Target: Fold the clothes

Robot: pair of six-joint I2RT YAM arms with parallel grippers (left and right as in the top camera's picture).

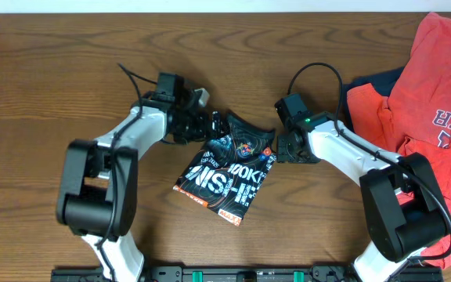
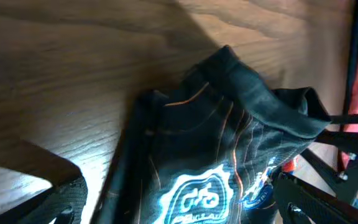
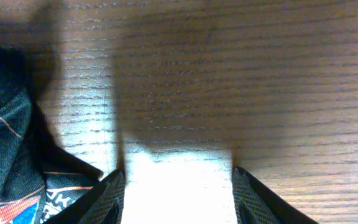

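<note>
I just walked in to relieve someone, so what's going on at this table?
A black sports jersey with orange swirl lines is being folded; it lies as a compact rectangle mid-table. The left gripper and right gripper sit open at its top corners. Red T-shirts lie piled at the right.

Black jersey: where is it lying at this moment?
In the overhead view the black jersey lies folded at the middle of the table, between the left gripper and the right gripper; the red T-shirts are piled to its right.
</note>
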